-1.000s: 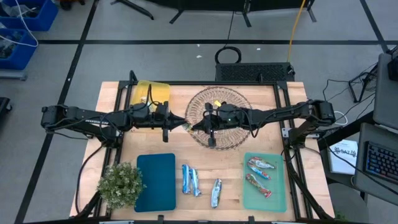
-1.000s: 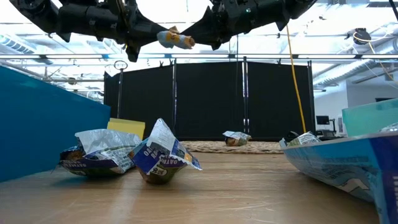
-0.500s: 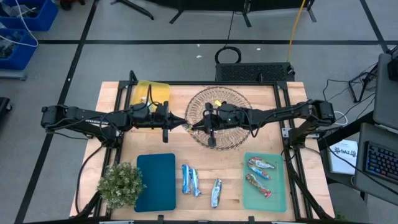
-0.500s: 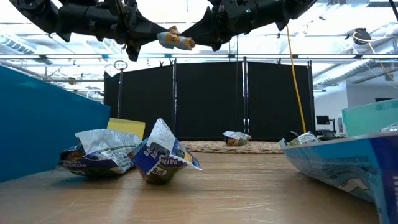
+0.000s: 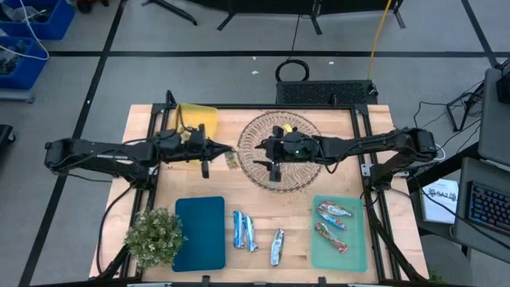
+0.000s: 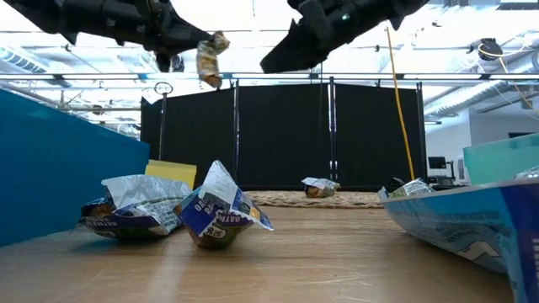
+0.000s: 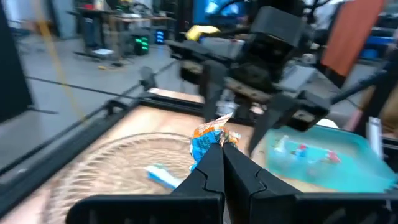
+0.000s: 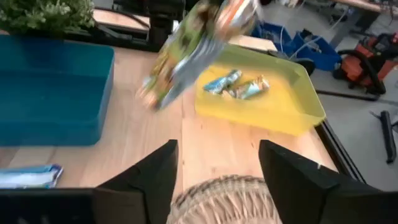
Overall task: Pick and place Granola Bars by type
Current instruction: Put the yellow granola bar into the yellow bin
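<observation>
Inside yellow tray (image 8: 273,106), two bars (image 8: 236,84)

Site: robotics lab | I saw black curtain partitions (image 6: 278,139), taped floor lines (image 5: 239,54), blue bins (image 5: 32,24), a keyboard (image 5: 488,209) beside the tabletop (image 5: 295,227).

Even bright overhead light, soft shadows; low view backlit (arms silhouetted); wrist views motion-blurred

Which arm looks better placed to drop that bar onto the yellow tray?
The left. Its left gripper is shut on the granola bar, held up in the air close to the yellow tray. The right gripper is open and empty above the wicker basket.
</observation>
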